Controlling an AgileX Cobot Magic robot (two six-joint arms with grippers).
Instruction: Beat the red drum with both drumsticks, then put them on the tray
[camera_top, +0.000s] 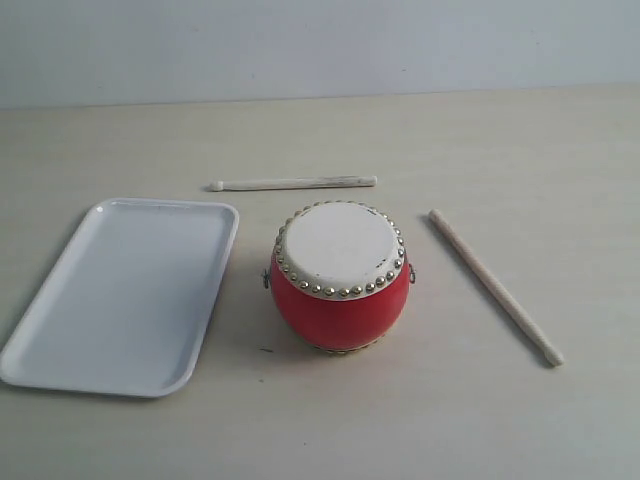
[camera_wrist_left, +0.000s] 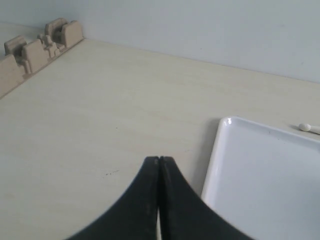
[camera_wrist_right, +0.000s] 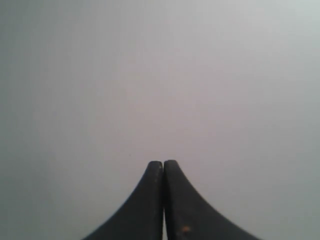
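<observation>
The red drum (camera_top: 340, 277) stands upright mid-table with its off-white studded skin up. One drumstick (camera_top: 293, 183) lies behind it, crosswise. The other drumstick (camera_top: 494, 285) lies slanted to the drum's right. The empty white tray (camera_top: 122, 292) rests left of the drum. No arm shows in the exterior view. My left gripper (camera_wrist_left: 159, 159) is shut and empty over bare table beside the tray's rim (camera_wrist_left: 214, 150), with a drumstick tip (camera_wrist_left: 304, 127) at the far edge. My right gripper (camera_wrist_right: 163, 163) is shut and empty, facing a plain grey surface.
A tan slotted fixture (camera_wrist_left: 35, 47) runs along the table edge in the left wrist view. A pale wall (camera_top: 320, 45) stands behind the table. The tabletop is light wood (camera_top: 500, 140).
</observation>
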